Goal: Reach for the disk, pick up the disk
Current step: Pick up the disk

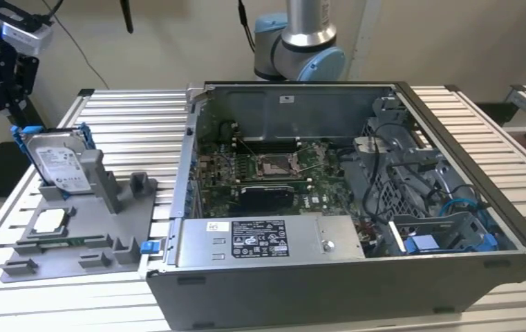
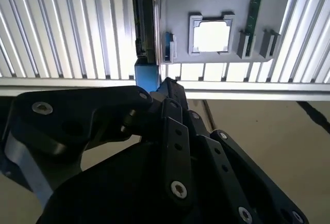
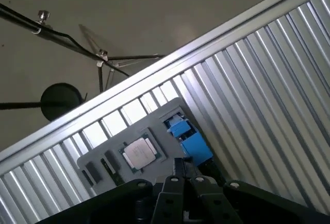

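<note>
The disk (image 1: 57,158) is a silver-grey drive with a white label in a bright blue bracket. It stands on edge in a grey holder (image 1: 97,228) at the exterior view's left. My black gripper (image 1: 19,116) hangs right over its upper corner. In the second wrist view the gripper (image 2: 154,87) has its jaws drawn in to about the disk's thickness, closed on the end of the blue bracket (image 2: 147,77). The first wrist view shows the same blue bracket (image 3: 188,140) just beyond the gripper (image 3: 179,165). The disk's foot still rests in the holder.
A small square silver chip (image 1: 49,221) lies in a recess of the holder beside the disk. An open computer case (image 1: 336,207) fills the middle of the slatted metal table (image 1: 484,124). The table's edge and the floor lie just behind the gripper.
</note>
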`<state>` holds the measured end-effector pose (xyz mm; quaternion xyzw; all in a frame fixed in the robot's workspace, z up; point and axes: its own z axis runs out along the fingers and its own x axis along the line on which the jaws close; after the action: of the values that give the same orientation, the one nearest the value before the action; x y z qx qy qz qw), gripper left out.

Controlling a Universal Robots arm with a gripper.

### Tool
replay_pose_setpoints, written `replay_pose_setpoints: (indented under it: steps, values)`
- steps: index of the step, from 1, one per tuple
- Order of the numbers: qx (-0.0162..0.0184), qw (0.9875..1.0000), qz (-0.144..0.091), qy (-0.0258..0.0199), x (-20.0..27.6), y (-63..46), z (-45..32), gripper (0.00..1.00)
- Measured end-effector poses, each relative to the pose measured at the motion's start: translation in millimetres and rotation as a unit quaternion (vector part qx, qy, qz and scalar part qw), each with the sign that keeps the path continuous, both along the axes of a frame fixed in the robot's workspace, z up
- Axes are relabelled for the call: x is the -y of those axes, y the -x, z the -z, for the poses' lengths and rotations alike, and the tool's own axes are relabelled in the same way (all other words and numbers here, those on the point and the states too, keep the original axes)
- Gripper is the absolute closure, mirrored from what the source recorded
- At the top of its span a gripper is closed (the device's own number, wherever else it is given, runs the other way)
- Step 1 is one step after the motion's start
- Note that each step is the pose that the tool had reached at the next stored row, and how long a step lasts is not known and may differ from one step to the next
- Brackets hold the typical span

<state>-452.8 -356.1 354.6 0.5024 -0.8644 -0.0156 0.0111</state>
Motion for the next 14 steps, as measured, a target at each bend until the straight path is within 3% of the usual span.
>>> replay_pose_setpoints:
  steps: [8, 14]
  values:
    - [0.0000, 0.9986, -0.052, 0.0000, 0.0, 0.0, 0.0, 1.00]
    - [0.0001, 0.9954, -0.096, 0.0000, 0.0, 0.0, 0.0, 1.00]
